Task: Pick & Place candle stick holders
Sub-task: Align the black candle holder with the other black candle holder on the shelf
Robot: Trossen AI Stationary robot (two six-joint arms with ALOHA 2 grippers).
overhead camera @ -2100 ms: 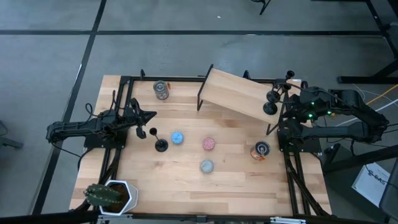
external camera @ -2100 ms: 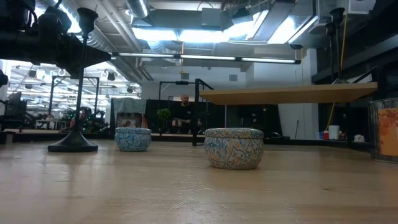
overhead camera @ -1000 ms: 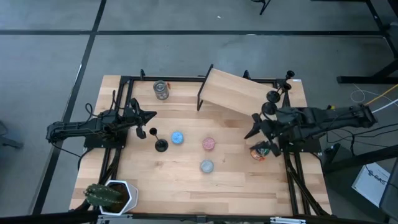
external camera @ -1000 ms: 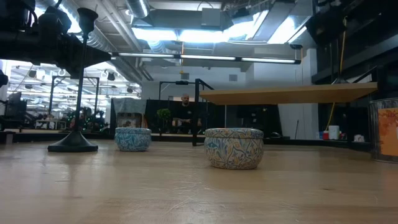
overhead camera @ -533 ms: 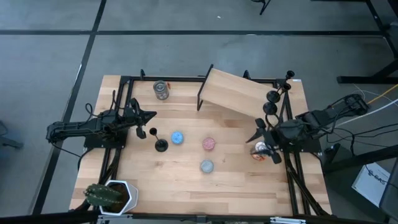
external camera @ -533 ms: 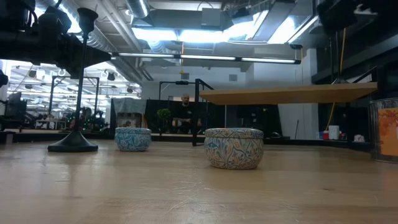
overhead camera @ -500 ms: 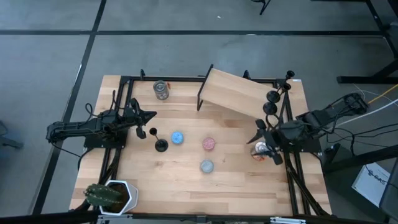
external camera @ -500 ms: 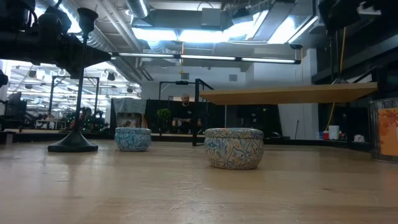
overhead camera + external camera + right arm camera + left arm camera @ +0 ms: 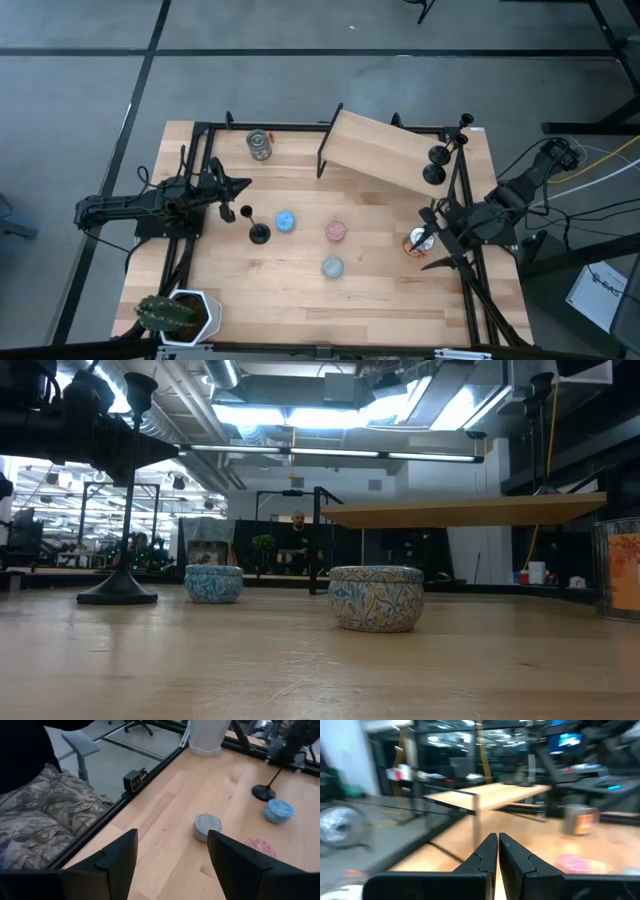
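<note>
One black candle stick holder point(image 9: 256, 228) stands on its round base on the table, left of centre; it shows as well in the low view point(image 9: 125, 490) and in the right wrist view point(image 9: 263, 792). Two more holders point(image 9: 434, 166) point(image 9: 462, 128) stand at the right end of the raised wooden shelf point(image 9: 375, 148). My left gripper point(image 9: 236, 187) is shut and level at the table's left, just beyond the lone holder, touching nothing. My right gripper point(image 9: 433, 241) is open above an orange can point(image 9: 416, 243) at the right, holding nothing; its fingers spread wide in its wrist view point(image 9: 170, 851).
Blue point(image 9: 285, 221), pink point(image 9: 336, 231) and grey point(image 9: 332, 267) discs lie mid-table. A shiny can point(image 9: 259, 145) stands at the far edge, and a potted cactus point(image 9: 175, 314) sits at the near left corner. Black frame rails run along both sides.
My right gripper has swung from beside the shelf's right end toward the table's near edge, over the orange can, and has turned to point near-left. It stays open and empty. The holders have not moved.
</note>
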